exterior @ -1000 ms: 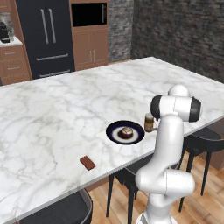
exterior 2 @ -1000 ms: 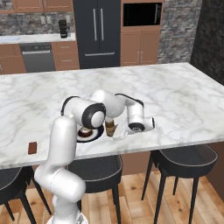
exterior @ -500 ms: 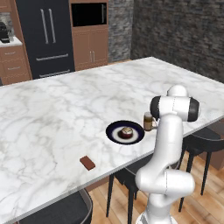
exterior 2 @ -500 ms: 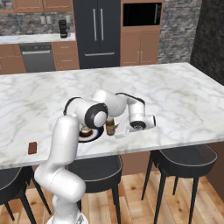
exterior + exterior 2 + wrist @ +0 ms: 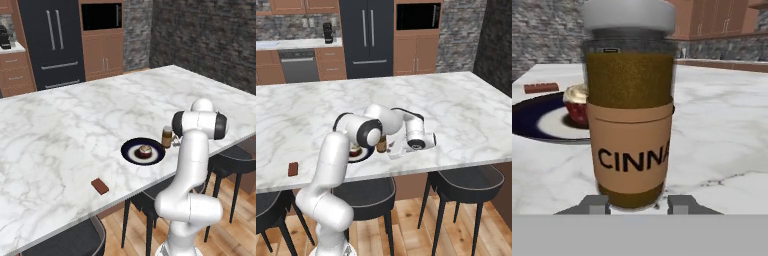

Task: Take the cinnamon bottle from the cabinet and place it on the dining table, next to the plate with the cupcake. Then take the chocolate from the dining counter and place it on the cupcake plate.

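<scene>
Hand view: bottle [image 5: 629, 107] stands upright at frame centre on the worktop [image 5: 722, 130], pale cap on top, label reading "CINNA". Fingers [image 5: 638, 204] sit at the lower edge, one tip either side of the bottle base, not gripping it. Plate [image 5: 542, 122] lies at middle left, behind the bottle, carrying the cupcake [image 5: 577, 104]. Chocolate [image 5: 541, 88] lies on the marble at upper left, beyond the plate, apart from it

Left base view: bottle [image 5: 167, 136] just right of the plate [image 5: 131, 151], cupcake [image 5: 145, 151] at plate centre, chocolate [image 5: 100, 186] near the worktop's lower edge, well apart from the plate
</scene>
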Tool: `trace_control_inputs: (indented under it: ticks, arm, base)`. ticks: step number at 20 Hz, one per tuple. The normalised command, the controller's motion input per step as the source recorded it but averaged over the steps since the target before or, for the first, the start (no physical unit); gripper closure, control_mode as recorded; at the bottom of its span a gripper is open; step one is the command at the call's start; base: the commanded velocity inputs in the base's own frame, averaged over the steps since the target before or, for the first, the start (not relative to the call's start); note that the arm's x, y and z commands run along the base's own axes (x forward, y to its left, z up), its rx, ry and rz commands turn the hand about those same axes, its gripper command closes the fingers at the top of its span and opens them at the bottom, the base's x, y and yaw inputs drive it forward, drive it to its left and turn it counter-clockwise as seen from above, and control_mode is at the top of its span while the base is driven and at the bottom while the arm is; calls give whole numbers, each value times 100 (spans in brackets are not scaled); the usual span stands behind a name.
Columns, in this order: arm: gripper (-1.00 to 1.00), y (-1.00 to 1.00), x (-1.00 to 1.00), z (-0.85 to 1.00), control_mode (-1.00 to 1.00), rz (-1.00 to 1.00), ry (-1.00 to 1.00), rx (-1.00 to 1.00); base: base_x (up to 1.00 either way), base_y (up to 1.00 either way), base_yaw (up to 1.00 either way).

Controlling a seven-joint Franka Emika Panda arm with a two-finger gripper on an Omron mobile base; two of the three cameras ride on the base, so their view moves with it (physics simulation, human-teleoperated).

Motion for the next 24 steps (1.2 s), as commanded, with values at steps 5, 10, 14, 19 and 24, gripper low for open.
trace_control_inputs:
  ticks: [5, 10, 14, 19, 24]
  arm:
    - [-100, -24, -7, 2, -100, 0, -6, 0]
    - [-100, -13, -41, 27, -100, 0, -11, 0]
    - [-100, 8, -59, 24, -100, -7, -3, -11]
    - [-100, 31, -53, 15, -100, -1, 0, -18]
    - [-100, 40, -42, 19, -100, 0, 9, -15]
  base:
    - [0, 0, 0]
    - [0, 0, 0]
    - [0, 0, 0]
    - [0, 0, 0]
    - [0, 0, 0]
